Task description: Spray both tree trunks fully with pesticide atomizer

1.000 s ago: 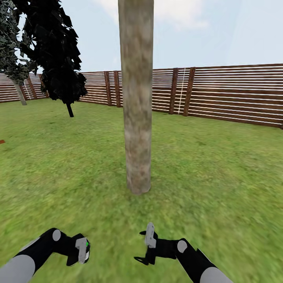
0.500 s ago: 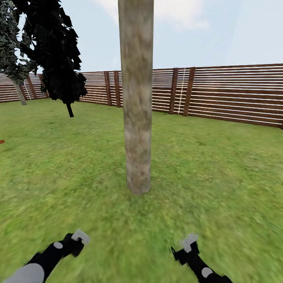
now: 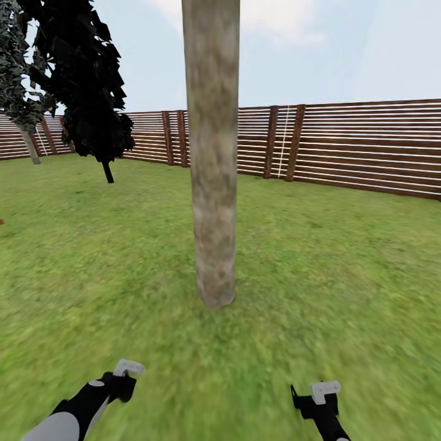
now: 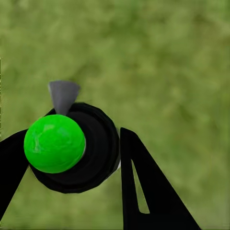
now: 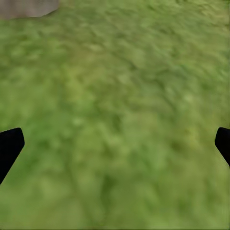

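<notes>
One tree trunk (image 3: 213, 184) ahead, atomizer (image 4: 72, 146) btwn left end effector (image 4: 67, 158) fingers

Blurry green grass (image 5: 120, 120), grey trunk base (image 5: 26, 7) at edge, r. end effector (image 5: 115, 143) fingertips (image 5: 9, 143) wide apart

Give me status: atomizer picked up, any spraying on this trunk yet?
Done: the atomizer, green ball and black body, sits between the left gripper fingers, and the robot faces a tree trunk. In hand: both arms low over the grass, right gripper open, empty. Left: no white specks on the bark, so spraying the trunk remains.
</notes>
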Controlling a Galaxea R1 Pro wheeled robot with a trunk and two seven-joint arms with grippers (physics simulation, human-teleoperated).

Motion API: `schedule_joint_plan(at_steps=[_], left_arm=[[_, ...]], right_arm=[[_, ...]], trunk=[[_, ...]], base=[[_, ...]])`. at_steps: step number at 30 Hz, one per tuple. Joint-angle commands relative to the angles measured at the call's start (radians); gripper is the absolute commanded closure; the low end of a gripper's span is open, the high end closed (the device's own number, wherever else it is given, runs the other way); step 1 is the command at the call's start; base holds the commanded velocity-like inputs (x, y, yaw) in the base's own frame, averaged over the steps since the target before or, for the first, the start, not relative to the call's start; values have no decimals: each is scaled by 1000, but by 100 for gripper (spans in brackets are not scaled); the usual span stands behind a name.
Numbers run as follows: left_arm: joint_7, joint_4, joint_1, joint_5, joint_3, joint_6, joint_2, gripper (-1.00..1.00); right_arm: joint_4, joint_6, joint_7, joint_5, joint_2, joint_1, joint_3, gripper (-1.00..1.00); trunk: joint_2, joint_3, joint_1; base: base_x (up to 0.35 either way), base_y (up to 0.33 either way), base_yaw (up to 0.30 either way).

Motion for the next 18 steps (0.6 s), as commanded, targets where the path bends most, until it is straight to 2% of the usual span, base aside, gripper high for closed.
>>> schedule_joint_plan(at_steps=[1,5,6,7,9,14,18], left_arm=[[9,0,0,-5,10,31,-2,100],[37,-4,-1,-5,12,137,-24,100],[37,-5,-1,-5,12,146,-26,100],[39,-8,-2,-6,11,175,-38,100],[39,-9,-3,-6,11,192,-48,100],[39,-10,-3,-6,11,208,-54,100],[39,-11,-3,-7,10,269,-53,100]], right_arm=[[1,-1,-8,9,1,0,2,-100],[1,-1,-8,8,0,0,1,-100],[1,-1,-8,8,0,0,1,-100],[0,-1,-8,7,0,0,1,-100],[0,-1,-8,7,0,0,1,-100],[-1,-1,-8,8,0,0,-10,-100],[0,-1,-8,8,0,0,-27,-100]], trunk=[[0,-1,0],[0,-1,0],[0,-1,0],[0,-1,0],[0,-1,0],[0,-1,0],[0,-1,0]], base=[[334,-60,0],[338,-72,-9],[339,-76,-70],[339,-77,-183],[339,-70,-225],[339,-18,-256],[339,-1,-264]])
